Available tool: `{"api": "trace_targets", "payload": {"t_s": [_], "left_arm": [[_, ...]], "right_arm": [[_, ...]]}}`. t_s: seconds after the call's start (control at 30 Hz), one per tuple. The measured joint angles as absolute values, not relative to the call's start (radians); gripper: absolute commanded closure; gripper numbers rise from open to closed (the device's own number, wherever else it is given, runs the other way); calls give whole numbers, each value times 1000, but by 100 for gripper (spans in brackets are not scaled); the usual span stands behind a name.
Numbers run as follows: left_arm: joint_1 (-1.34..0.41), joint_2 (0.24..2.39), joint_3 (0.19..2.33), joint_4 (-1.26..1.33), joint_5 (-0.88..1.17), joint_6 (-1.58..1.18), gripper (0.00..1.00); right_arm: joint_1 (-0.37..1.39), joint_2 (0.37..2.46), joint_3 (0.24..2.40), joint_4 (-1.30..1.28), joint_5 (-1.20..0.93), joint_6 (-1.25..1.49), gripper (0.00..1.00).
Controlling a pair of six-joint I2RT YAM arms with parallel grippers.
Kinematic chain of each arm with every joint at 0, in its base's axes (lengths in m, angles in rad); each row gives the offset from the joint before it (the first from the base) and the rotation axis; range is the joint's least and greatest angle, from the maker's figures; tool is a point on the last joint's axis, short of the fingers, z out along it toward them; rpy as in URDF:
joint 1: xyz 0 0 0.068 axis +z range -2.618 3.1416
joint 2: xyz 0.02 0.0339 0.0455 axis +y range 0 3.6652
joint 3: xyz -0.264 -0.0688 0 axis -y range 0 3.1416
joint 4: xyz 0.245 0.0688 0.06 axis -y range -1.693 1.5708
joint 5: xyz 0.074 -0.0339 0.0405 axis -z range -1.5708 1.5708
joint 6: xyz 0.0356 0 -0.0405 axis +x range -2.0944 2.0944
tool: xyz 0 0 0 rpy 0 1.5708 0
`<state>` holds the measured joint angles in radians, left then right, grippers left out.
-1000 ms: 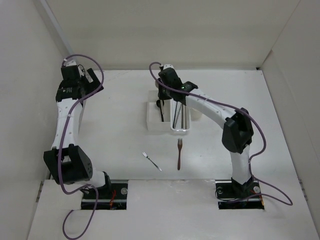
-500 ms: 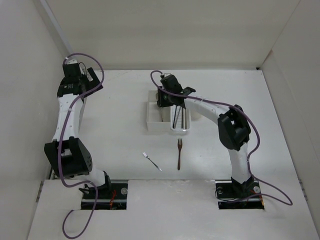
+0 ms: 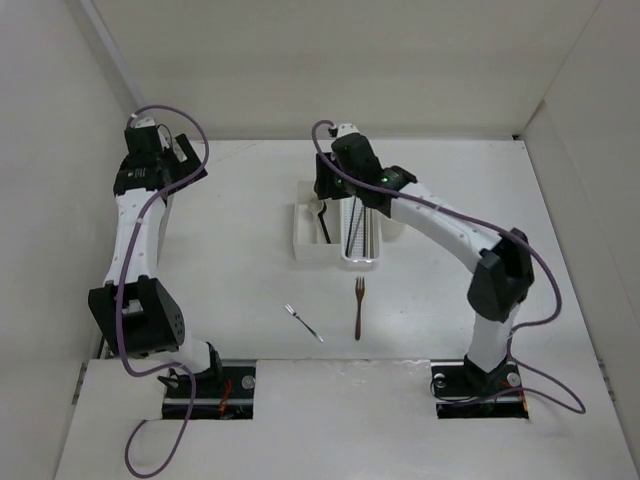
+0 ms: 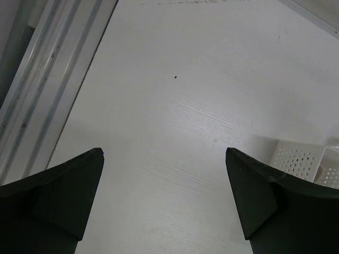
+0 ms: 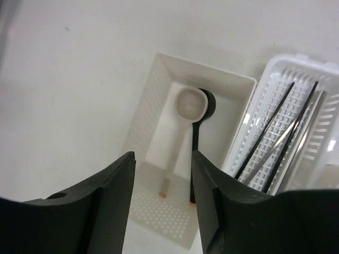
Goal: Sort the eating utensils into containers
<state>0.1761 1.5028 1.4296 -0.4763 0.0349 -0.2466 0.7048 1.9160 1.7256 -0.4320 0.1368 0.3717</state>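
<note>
My right claw [image 5: 161,156], spread and empty, hangs over the white square box [image 5: 153,95] holding the pale spoon [image 5: 189,103] and black spoon [image 5: 210,105], grouped by kind; the brown fork [image 3: 358,308] and silver fork [image 3: 303,323] lie unsorted on the counter [image 3: 220,280] at its 6 o'clock, while my left claw [image 4: 163,153] waits spread.

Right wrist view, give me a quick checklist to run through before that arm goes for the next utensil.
Right end effector open, holding nothing: ok.
Pale spoon and black spoon lying inside white square box: ok.
Thin chopsticks inside white perforated oblong tray: ok.
Brown wooden fork and small silver fork sorted: not ok, both on table.
Left end effector open, away from forks: ok.
</note>
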Motion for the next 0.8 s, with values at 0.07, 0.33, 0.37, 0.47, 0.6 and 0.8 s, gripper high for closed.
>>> {"api": "trace_targets", "payload": {"t_s": [0.07,0.33,0.37,0.47,0.6,0.8], "left_arm": [[176,1493,1430,-477,46,-253,0],[170,1424,1448,-504,-80,-251,0],[170,1417,1457,-509,-109,-248,0],[170,1386,1471,-519,-167,-239,0],[170,1324,1470,-537,-176,-228,0],[170,1244,1411,-541,-117,-185,0]], "right_arm": [[723,1824,1711,-448,171,374,44],[847,1493,1361,-560,260,539,30],[864,1483,1300,-578,254,568,36],[907,1476,1128,-601,233,645,51],[926,1453,966,-626,210,728,55],[953,1438,924,-598,198,775,55]]}}
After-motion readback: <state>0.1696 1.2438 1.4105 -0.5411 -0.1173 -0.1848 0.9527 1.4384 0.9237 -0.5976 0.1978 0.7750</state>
